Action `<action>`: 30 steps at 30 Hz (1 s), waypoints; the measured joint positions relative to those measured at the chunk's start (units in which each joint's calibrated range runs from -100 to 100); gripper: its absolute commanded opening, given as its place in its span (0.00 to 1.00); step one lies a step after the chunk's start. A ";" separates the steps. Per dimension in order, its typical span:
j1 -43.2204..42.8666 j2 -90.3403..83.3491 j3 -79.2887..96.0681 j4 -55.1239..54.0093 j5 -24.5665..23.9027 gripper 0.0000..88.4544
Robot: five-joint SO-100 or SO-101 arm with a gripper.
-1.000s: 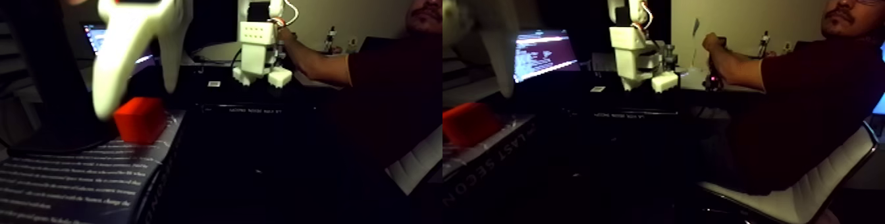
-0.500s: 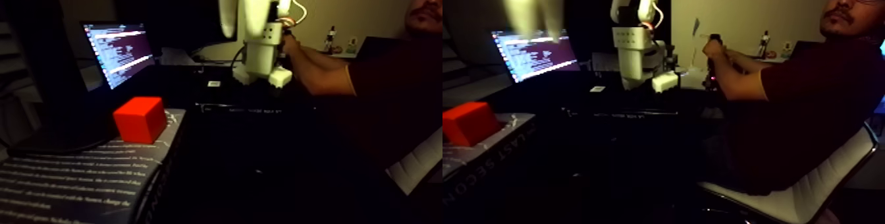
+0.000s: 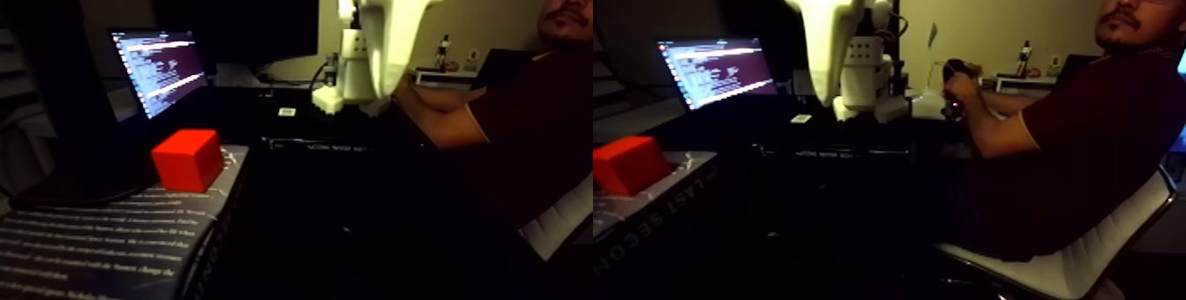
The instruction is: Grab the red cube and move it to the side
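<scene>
Presently, the red cube (image 3: 186,159) is seen at the lower left of the left half of the fixed view, resting on the upper corner of a book (image 3: 106,242) whose dark cover bears lines of pale text. The same cube is also seen at the left edge of the right half, on the same book. Nothing is touching the cube.

The white gripper (image 3: 388,78) is seen at the top centre of the left half, hanging with its fingers pointing downward, well apart from the cube and to its upper right. It is seen again at the upper left of the right half. Nothing is held by it; how far the jaws are parted cannot be told, since the fingers overlap and are blurred.

A lit laptop screen (image 3: 159,67) is seen behind the cube, at the upper left. A second white arm base (image 3: 860,78) is seen behind the gripper. A seated person (image 3: 1085,145) is seen at the right, with one hand (image 3: 955,87) raised on a device on the desk.
</scene>
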 measured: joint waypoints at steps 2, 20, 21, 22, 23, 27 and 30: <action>0.00 -4.88 4.36 -1.31 -1.68 0.01; -0.54 -29.53 24.41 -1.96 -3.67 0.01; -0.62 -29.53 24.41 -1.88 -3.67 0.01; -0.62 -29.53 24.41 -1.80 -3.67 0.01; -0.62 -29.53 24.41 -1.80 -3.67 0.01; -0.62 -29.53 24.50 -1.80 -3.67 0.01; -0.62 -29.53 24.50 -1.80 -3.67 0.01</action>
